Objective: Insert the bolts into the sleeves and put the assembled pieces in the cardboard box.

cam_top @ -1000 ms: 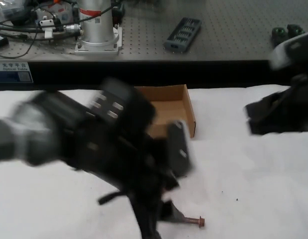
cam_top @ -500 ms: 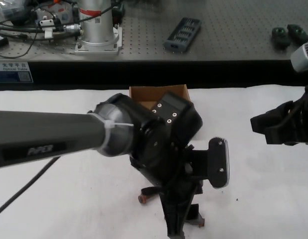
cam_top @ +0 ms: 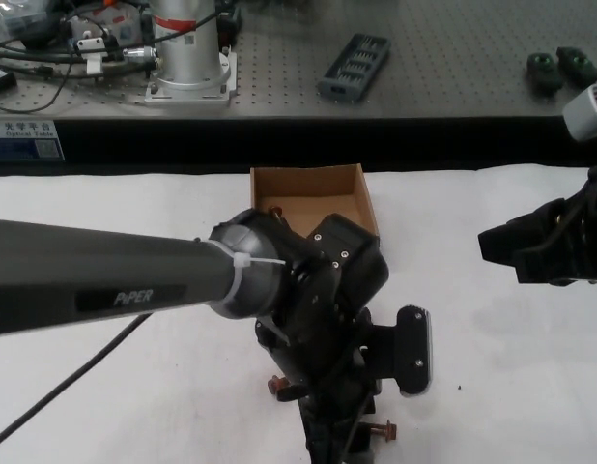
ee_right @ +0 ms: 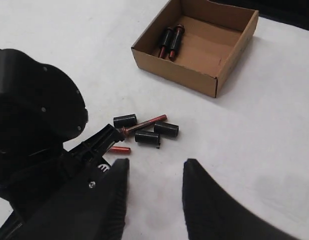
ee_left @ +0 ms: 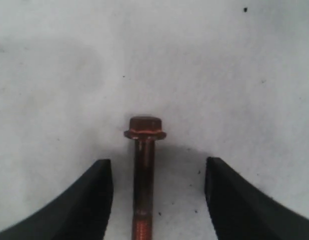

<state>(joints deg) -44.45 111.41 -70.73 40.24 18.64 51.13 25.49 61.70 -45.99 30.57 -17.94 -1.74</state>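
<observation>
Though partly offscreen, bolt (ee_left: 144,175) between fingers (ee_left: 87,202)

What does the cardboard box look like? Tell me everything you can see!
The cardboard box is brown and open on top, with low walls and a flat floor. It sits upright on the white cloth. Inside, two bolts in black sleeves lie side by side near one wall. Nothing else touches it.

Three sleeves (ee_right: 147,137), two bolts (ee_right: 144,122), two assembled pieces (ee_right: 165,39), one box (ee_right: 174,74).
</observation>
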